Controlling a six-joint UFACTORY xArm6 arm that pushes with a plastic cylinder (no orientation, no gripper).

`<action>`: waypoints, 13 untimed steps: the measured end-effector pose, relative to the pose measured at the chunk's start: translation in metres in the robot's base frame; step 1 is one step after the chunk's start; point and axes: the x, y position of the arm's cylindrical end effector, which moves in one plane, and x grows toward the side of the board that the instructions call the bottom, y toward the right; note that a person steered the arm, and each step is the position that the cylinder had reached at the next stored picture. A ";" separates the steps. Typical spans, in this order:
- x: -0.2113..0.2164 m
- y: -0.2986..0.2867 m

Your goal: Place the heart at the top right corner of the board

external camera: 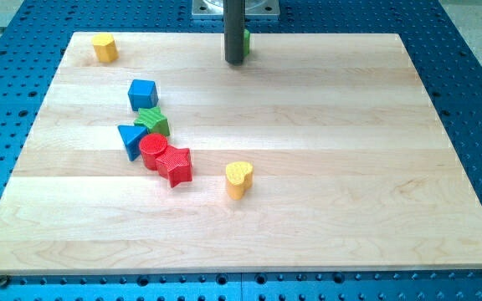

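Note:
A yellow heart block [238, 179] stands on the wooden board [325, 125], a little below the board's middle. My tip [235, 61] rests near the board's top edge, at the view's top centre, far above the heart. A green block [246, 40] is mostly hidden behind the rod, just to the right of my tip.
A cluster lies left of the heart: blue cube [143, 94], green star [152, 122], blue triangle [130, 138], red cylinder [153, 151], red star [176, 165]. A yellow block [104, 47] sits at the top left corner. Blue perforated table [475, 50] surrounds the board.

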 end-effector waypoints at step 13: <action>0.166 -0.172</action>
